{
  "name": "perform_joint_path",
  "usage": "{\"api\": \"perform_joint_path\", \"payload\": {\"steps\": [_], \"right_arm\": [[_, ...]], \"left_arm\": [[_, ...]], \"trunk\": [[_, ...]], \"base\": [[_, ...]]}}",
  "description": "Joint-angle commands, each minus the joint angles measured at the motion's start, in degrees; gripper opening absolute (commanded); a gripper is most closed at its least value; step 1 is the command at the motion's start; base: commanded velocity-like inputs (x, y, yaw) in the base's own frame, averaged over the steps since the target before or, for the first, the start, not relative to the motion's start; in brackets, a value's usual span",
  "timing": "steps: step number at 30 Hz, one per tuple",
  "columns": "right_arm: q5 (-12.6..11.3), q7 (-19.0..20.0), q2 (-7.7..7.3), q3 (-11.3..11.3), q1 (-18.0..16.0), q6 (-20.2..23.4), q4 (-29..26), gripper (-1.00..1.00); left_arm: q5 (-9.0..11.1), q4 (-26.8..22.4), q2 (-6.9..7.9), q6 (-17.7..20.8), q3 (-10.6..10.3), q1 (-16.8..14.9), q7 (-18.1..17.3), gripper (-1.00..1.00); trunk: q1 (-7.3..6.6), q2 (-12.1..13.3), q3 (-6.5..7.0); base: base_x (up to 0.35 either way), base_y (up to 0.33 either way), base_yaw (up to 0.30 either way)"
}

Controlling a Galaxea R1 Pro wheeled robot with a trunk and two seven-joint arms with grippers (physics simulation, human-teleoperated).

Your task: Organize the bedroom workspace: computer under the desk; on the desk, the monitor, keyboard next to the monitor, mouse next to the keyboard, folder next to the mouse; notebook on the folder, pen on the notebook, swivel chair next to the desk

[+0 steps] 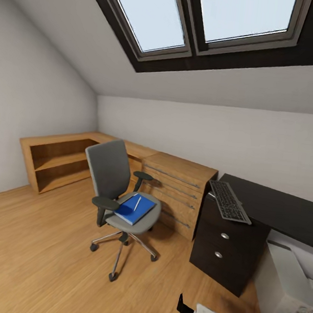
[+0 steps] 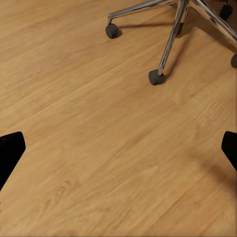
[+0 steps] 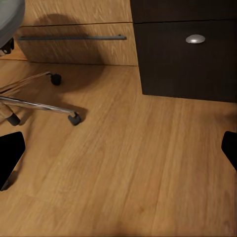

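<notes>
The chair [image 1: 118, 196] stands on the wood floor [image 1: 36, 250] in front of a light-wood drawer chest [image 1: 179, 192]. The blue folder [image 1: 135, 209] lies on its seat with the white pen [image 1: 137, 203] on top. A keyboard [image 1: 229, 201] rests at the left end of the black desk [image 1: 276, 207], above the pedestal's silver knobs, its near end overhanging the front edge. The pale computer [image 1: 287, 286] sits under the desk. A low wooden shelf [image 1: 55, 160] fills the left corner under the skylights [image 1: 200, 16].
</notes>
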Motion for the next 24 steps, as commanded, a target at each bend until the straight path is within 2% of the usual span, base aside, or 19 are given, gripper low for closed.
{"api": "perform_joint_path", "payload": {"steps": [1, 11, 24], "right_arm": [[0.3, 0.0, 0.02, -0.5, -0.1, -0.3, 0.1, 1.00], [0.2, 0.0, 0.06, -0.5, -0.1, -0.2, 0.1, 1.00], [0.2, 0.0, 0.04, -0.5, -0.1, -0.2, 0.1, 1.00]], "left_arm": [[0.6, 0.0, 0.06, -0.2, -0.4, 0.0, 0.5, 1.00], [0.6, 0.0, 0.06, -0.3, -0.4, 0.0, 1.0, 1.00], [0.6, 0.0, 0.06, -0.3, -0.4, 0.0, 1.0, 1.00]], "trunk": [[-0.23, 0.4, 0.04], [-2.43, 4.4, 0.95], [-5.28, 9.6, 2.10]], "base": [[-0.001, 0.000, -0.068], [-0.031, 0.000, -0.016], [-0.296, 0.000, -0.001]]}}
